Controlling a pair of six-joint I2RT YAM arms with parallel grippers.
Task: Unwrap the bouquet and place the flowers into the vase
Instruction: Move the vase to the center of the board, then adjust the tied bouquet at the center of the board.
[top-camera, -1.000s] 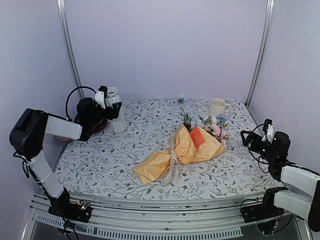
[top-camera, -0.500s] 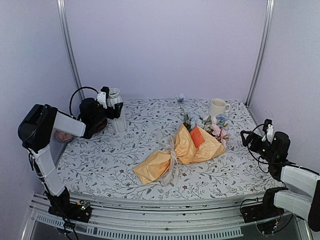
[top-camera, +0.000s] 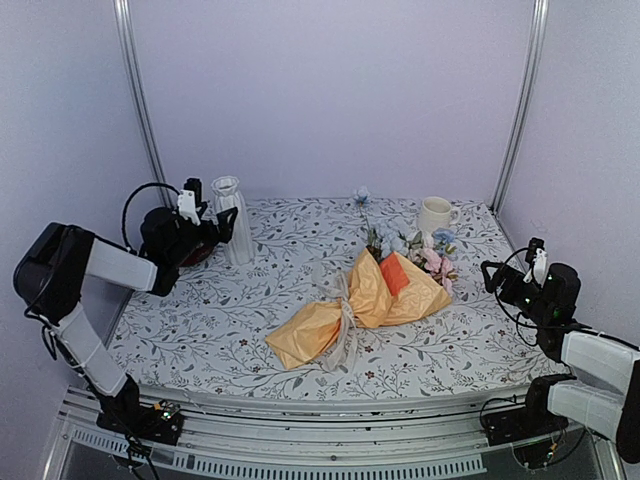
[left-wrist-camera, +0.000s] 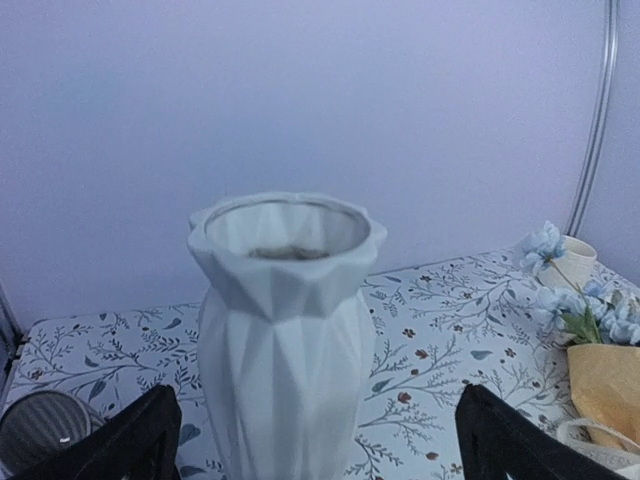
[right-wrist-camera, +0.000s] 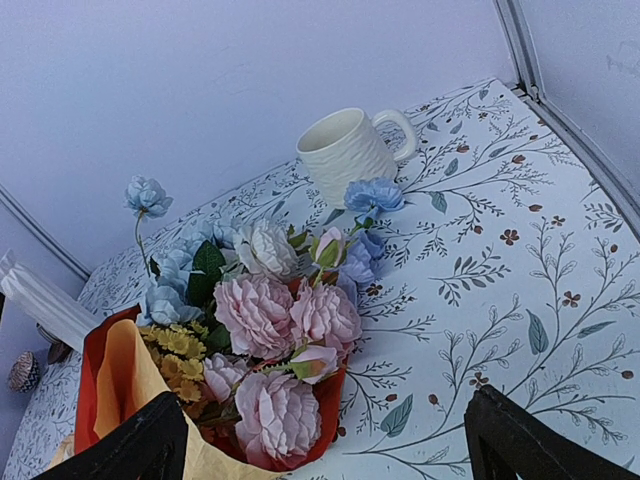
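The right hand (top-camera: 497, 277) hovers at the near right edge of the surface (top-camera: 200, 330) with its fingers spread wide and nothing between them. It points toward the bloom end of the bouquet (top-camera: 360, 305), a posture that suits an approach to the wrapping rather than a grip.

The bouquet lies on its side mid-surface, well apart from both hands. Its tapered paper (top-camera: 310, 335) tail points to the near left and its flowers (right-wrist-camera: 265, 320) fan toward the far right. The ribbon (top-camera: 342, 300) is knotted around the waist of the paper, so the unwrapping step is judged not yet begun.

Farther back on the left, the left hand (top-camera: 205, 222) is also wide open. In its wrist view the vase (left-wrist-camera: 285, 330) stands upright between the two fingertips, with a visible gap on each side. The hand brackets the vase without gripping it. The vase rests on its own base near the far left corner with its mouth clear, ready to receive stems.

A cream mug (top-camera: 434, 215) stands at the far right, just behind the blooms. It plays no part in the task.
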